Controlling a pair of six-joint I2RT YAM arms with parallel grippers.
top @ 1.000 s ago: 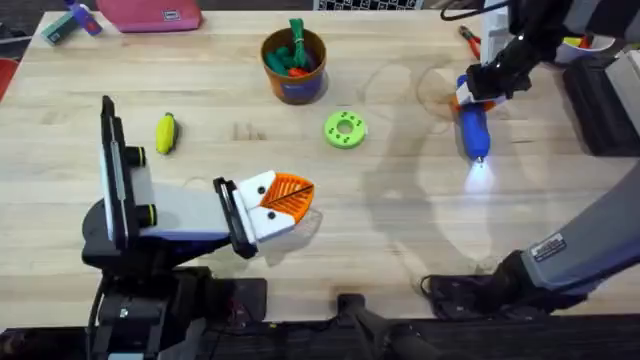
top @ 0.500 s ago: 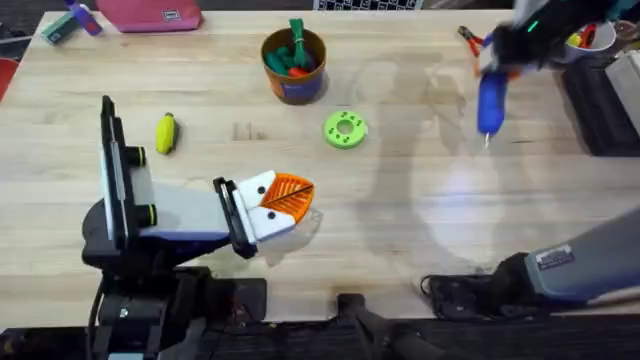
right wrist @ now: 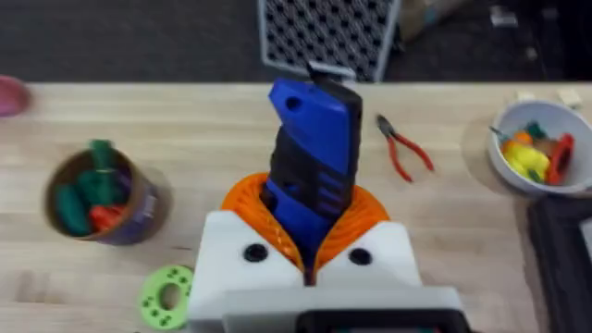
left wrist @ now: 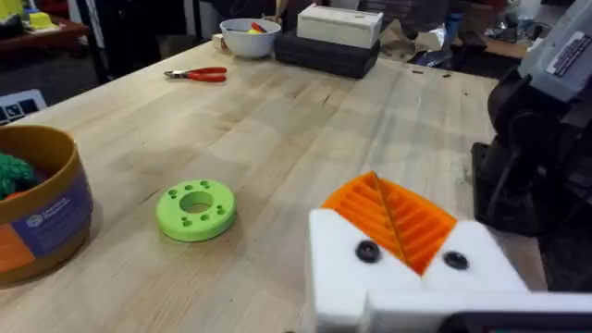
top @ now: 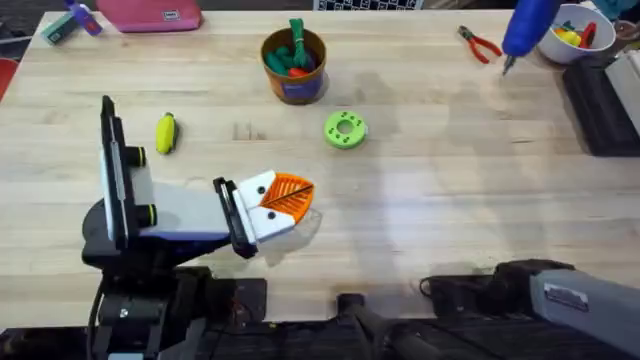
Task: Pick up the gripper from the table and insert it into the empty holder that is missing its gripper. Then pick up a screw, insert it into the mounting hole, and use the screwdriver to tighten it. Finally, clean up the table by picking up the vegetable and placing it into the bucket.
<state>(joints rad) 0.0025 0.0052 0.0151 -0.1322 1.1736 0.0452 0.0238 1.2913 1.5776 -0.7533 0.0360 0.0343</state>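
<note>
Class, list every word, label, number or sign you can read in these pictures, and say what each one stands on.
No text can be read.
The bucket carries a blue band with a white mark and small lettering, too blurred to read.
A white label on the right arm is too small to read.

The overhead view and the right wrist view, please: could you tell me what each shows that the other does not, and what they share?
Overhead alone: the vegetable lying on the table, and the left gripper held above the wood.

Right wrist alone: the right gripper shut on the screwdriver, its orange pads pressed against the blue body.

Both: the screwdriver itself, the bucket with toys inside, the green ring, the red-handled pliers and the white bowl.
</note>
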